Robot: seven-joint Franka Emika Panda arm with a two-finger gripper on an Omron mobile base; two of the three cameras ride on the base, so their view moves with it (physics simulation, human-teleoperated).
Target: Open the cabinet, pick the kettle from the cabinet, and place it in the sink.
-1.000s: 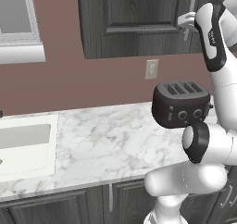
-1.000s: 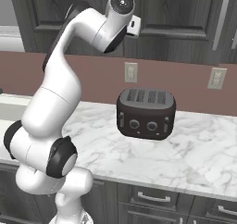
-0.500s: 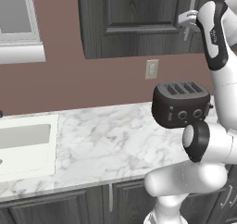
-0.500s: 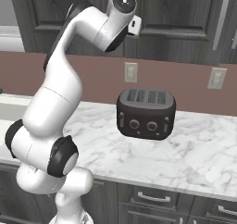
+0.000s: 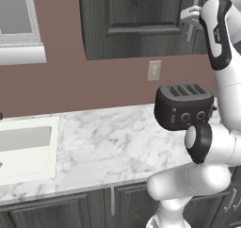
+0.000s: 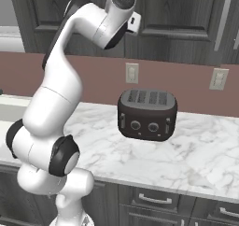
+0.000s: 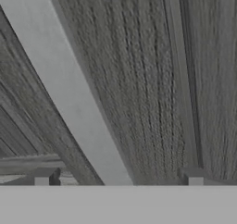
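- Jaws spread wide, gripper point(image 7: 118, 179) empty; the silver bar handle point(image 7: 69, 93) runs between the two fingertips point(image 7: 44, 177), neither pad pressing on it as far as the hand view shows.
- In the left base view the gripper point(image 5: 189, 19) sits up at the cabinet point(image 5: 136, 20) door, at the handle near the door's right edge.
- Cabinet door closed, so the kettle inside is hidden; can't say where it sits in there.
- Handle: rigid metal, smooth, likely slippery. Best to pinch the bar square across, then pull along the hinge arc.
- Kettle judged light, stiff, rounded; arched handle is probably the safest hold.
- Toaster point(image 5: 184, 105) on the counter below the cabinet.
- Sink point(image 5: 26, 147) well left of the cabinet, down on the counter.
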